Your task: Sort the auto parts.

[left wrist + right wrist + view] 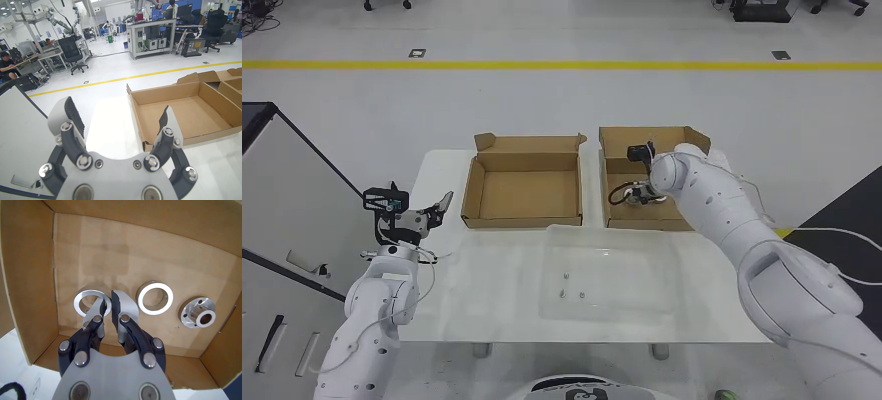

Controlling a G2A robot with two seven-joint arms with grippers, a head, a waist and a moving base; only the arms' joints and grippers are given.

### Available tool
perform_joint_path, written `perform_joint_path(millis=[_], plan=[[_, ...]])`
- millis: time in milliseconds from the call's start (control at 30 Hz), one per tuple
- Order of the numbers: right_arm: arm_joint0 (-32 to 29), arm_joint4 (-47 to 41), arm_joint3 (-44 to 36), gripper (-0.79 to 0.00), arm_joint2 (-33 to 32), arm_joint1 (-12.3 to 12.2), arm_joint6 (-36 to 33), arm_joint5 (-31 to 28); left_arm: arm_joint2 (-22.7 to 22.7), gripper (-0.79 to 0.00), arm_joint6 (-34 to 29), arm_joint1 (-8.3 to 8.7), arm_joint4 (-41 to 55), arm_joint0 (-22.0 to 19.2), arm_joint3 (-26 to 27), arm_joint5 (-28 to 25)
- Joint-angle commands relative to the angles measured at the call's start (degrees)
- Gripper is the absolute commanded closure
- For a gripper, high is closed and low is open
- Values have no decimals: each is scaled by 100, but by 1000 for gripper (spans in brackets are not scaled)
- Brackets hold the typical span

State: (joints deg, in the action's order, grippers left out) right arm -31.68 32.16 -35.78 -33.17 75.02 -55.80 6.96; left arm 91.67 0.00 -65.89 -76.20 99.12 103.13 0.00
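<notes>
Placement into right box (pixel 28 275), judged the step in hand. Right gripper (pixel 108 300) down inside that box, pinching the wall of a metal ring (pixel 77 304): one finger through the hole, the other outside, pads nearly closed on the rim. Ring on box floor or just above it: cannot tell. Lying flat just beside it, second ring (pixel 155 312); beyond that, apart, flanged hub (pixel 191 313), boss upward. Reads as like-with-like sorting, with rings and hub assigned to this box.

Left gripper (pixel 118 103) spread wide, holding nothing, hovering over the left edge of the table (pixel 492 300), near left box (pixel 189 117), bare cardboard floor showing. Clear tray (pixel 662 300) on the near half of the table, a few small pieces inside, too small to identify.

Next move, as judged: lower to full flat contact, open fingers just enough to free the wall, lift straight up with the inner finger kept off the hole's edge. Risk: ring snagging on the inner pad and tipping onto its neighbour. After that, probably back to the tray for the small pieces.
</notes>
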Motion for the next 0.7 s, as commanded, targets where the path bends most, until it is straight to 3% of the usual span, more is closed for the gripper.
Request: perform_joint_path(millis=[0, 167, 333, 600, 633, 667], plan=[[18, 5, 82, 0, 6, 41, 27, -19, 0, -785, 0, 0, 0, 0, 0, 0], [54, -27, 250, -206, -15, 123, 93, -78, 0, -785, 0, 0, 0, 0, 0, 0], [67, -20, 375, -360, -41, 182, 204, -176, 0, -785, 0, 0, 0, 0, 0, 0], [155, -253, 424, -391, -350, 153, 564, -467, 0, -785, 0, 0, 0, 0, 0, 0], [170, -292, 408, -480, -413, 130, 571, -492, 0, -785, 0, 0, 0, 0, 0, 0], [209, -309, 386, -736, -488, 96, 600, -512, 0, -785, 0, 0, 0, 0, 0, 0]])
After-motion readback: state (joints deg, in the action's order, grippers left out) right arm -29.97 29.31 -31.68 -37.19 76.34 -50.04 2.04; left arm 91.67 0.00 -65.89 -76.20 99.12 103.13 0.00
